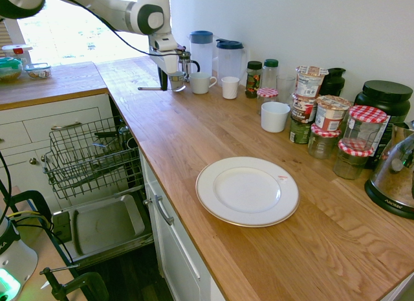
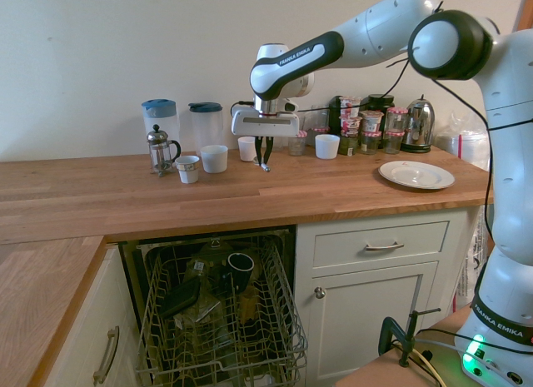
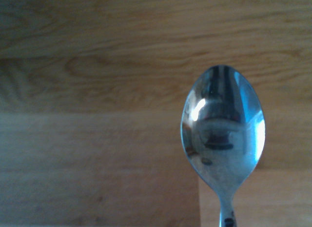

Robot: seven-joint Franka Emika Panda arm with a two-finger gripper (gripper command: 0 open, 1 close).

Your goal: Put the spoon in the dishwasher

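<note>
The spoon (image 1: 149, 89) is a slim silver one, sticking out sideways from my gripper (image 1: 163, 86) at the back of the wooden counter. Its oval bowl (image 3: 223, 127) shows in the wrist view over the wood. From the other side the gripper (image 2: 265, 158) points straight down, fingers shut on the spoon (image 2: 266, 167), just above the counter. The dishwasher stands open below the counter, with its grey wire rack (image 1: 90, 155) pulled out over the dropped door (image 1: 107, 226). The rack (image 2: 221, 320) holds a dark mug and other items.
A French press (image 1: 185, 63), a glass (image 1: 176, 79), white mugs (image 1: 202, 83) and two jugs (image 1: 202, 48) stand close behind the gripper. Jars (image 1: 330, 113), a white cup (image 1: 275, 116) and a kettle (image 1: 394, 175) line the wall. A white plate (image 1: 247, 191) lies mid-counter.
</note>
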